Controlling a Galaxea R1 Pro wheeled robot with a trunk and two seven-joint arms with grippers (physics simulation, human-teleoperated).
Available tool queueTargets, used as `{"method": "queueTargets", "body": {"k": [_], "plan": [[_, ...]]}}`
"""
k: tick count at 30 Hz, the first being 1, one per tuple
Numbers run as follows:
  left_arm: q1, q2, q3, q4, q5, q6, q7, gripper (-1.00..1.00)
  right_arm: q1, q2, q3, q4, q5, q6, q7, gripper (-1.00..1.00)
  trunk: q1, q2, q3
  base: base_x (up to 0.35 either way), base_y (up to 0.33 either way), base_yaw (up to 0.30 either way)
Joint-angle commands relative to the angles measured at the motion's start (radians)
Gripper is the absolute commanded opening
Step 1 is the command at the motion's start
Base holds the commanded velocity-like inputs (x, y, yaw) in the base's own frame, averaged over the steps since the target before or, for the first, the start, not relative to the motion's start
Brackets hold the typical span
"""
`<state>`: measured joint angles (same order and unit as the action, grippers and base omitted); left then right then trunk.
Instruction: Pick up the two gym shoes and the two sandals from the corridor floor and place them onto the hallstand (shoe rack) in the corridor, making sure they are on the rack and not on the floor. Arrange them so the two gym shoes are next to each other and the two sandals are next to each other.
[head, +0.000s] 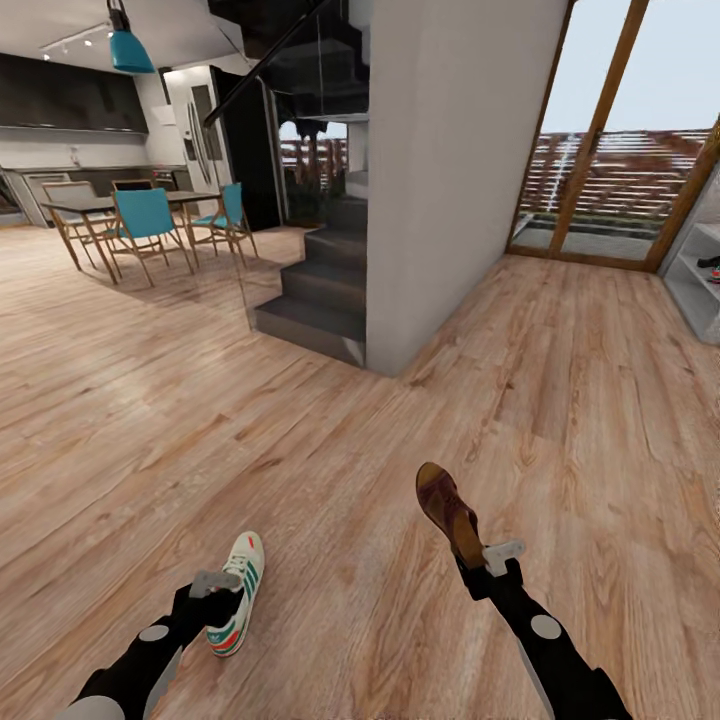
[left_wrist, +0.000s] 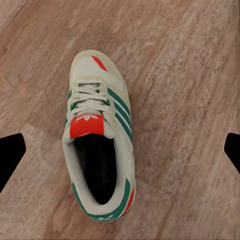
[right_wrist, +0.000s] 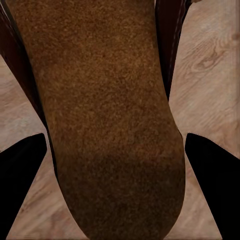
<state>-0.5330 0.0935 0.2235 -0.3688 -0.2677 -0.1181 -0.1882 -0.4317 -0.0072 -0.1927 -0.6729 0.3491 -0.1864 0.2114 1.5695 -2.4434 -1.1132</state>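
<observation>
Right gripper (head: 487, 563) clamped on a brown sandal (head: 447, 510), held up off the corridor floor (head: 330, 440) — left gripper (head: 222, 592) spread wide, hovering directly above a gym shoe (left_wrist: 98, 145) lying on the planks.

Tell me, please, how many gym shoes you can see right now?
1 clearly: a white gym shoe on the floor by the left gripper, whose fingers stand wide apart around it. A dark, partly cut-off item on the hallstand at far right may be another.
</observation>
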Motion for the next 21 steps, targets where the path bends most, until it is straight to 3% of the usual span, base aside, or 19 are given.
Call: {"method": "queueTargets", "body": {"k": [1,10,17,21], "plan": [[-0.001,0.0,0.008,-0.001,-0.01,-0.004,-0.006,1.0,-0.001,0.001,-0.007,0.0,0.008,-0.005,0.008,-1.0,0.004,-0.008,-0.006,0.0,0.0,-0.117],[-0.001,-0.001,0.008,-0.005,-0.01,-0.005,-0.005,1.0,-0.001,0.001,-0.008,-0.045,-0.001,0.058,0.008,-1.0,0.031,-0.057,-0.049,0.0,0.0,-0.095],[-0.001,0.0,0.006,-0.005,-0.01,-0.005,-0.005,1.0,-0.001,0.001,-0.002,-0.268,-0.054,0.269,0.01,-1.0,0.035,-0.059,-0.087,0.0,0.0,-0.078],[-0.001,0.0,0.005,-0.006,-0.01,-0.005,-0.005,1.0,-0.001,0.003,0.002,-0.387,-0.078,0.352,0.011,-1.0,0.036,-0.06,-0.109,0.0,0.0,-0.076]]}}
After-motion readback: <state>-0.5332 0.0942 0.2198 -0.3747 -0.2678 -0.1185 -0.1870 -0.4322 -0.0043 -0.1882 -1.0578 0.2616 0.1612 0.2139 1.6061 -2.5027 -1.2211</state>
